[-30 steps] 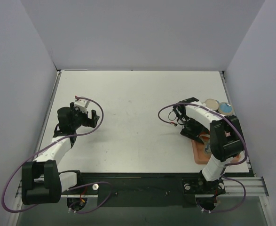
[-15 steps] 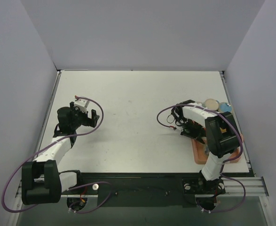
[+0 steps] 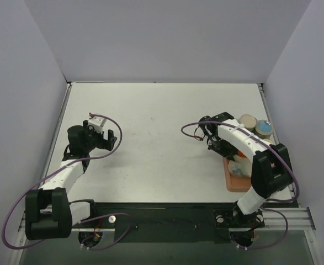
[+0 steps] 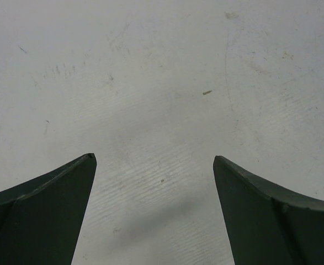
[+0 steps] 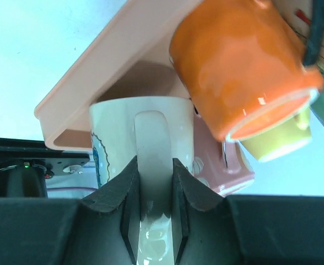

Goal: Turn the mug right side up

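The right gripper (image 5: 154, 165) was clamped tight on the handle of the cream mug (image 5: 145, 118). The mug sat over the pink tray (image 5: 112, 55), just beside an orange mug (image 5: 233, 61). Well left of the tray, the left gripper (image 4: 153, 160) hung wide open above the table (image 4: 162, 66), holding nothing.

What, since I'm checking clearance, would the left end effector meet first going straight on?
Probably the bare table: the left end effector stands open and only tabletop shows ahead between its fingers. How far off is unclear.
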Tool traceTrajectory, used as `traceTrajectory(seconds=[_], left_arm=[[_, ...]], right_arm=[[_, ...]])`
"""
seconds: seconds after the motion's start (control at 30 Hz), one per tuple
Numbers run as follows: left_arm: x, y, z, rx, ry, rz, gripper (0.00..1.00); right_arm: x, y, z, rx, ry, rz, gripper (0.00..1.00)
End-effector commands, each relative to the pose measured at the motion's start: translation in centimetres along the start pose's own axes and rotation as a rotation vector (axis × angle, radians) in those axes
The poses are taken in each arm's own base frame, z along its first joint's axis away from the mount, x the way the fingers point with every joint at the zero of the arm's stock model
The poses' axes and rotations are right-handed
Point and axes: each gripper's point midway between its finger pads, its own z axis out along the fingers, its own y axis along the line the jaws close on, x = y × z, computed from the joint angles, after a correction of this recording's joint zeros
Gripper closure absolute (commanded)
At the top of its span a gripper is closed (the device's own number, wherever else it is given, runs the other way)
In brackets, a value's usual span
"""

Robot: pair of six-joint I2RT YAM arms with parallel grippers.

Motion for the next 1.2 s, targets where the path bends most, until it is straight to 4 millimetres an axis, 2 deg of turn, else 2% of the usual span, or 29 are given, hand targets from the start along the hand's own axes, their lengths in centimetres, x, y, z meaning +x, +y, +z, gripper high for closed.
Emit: traceTrajectory(seconds=[0.0,0.17,0.23,0.4,0.43,0.53,0.63,0.67,0.7,0.83,0.9,0.93,0.97,1.17], left_arm=[[-2.9,-0.4,-0.3,0.051,-0.023,0.052,0.02],[-4.3,-2.0,-0.9,0.154,-0.002,0.065,0.01],[-3.8,-3.1,-1.4,0.212,0.030,0.051,0.01],[-5.1,-4.7,-2.1,0.287,0.011,0.049,0.00],[-5.5,-5.1,-2.3,0.307,0.004,0.045,0.05],[-6.3,-6.4,-2.8,0.357,-0.009,0.033,0.07],[-7.0,-7.4,-3.2,0.407,-0.018,0.032,0.09],[-7.2,-8.8,-3.4,0.452,-0.023,0.049,0.10],[-7.2,-9.3,-3.5,0.469,-0.022,0.053,0.10],[-7.8,-11.2,-4.4,0.537,-0.040,0.080,0.11],[-8.7,-12.5,-5.2,0.592,-0.057,0.096,0.10],[-9.8,-13.2,-5.7,0.626,-0.079,0.110,0.09],[-9.9,-14.1,-6.1,0.659,-0.068,0.105,0.08],[-14.2,-18.3,-7.5,0.776,-0.113,0.101,0.05]], right_arm=[[1.2,-0.8,-4.7,0.034,-0.151,0.080,1.00],[1.6,-0.6,-6.8,0.034,-0.322,0.111,1.00],[1.6,-0.7,-7.2,0.042,-0.360,0.123,1.00],[0.5,-0.8,-8.5,0.037,-0.497,0.140,1.00],[0.1,-0.5,-8.9,0.020,-0.529,0.140,1.00],[-0.5,-1.0,-9.9,0.037,-0.641,0.161,1.00],[-0.7,-1.0,-9.8,0.029,-0.694,0.184,1.00],[-0.9,-1.2,-10.1,0.033,-0.724,0.199,1.00],[-1.2,-0.8,-10.3,0.014,-0.750,0.194,1.00],[-3.5,-0.2,-13.6,-0.037,-0.969,0.203,1.00],[-4.9,0.0,-16.3,-0.068,-1.100,0.233,1.00],[-5.9,0.0,-18.0,-0.076,-1.172,0.235,1.00],[-6.7,0.1,-19.4,-0.107,-1.238,0.257,1.00],[-10.3,1.9,-26.4,-0.247,-1.512,0.255,1.00]])
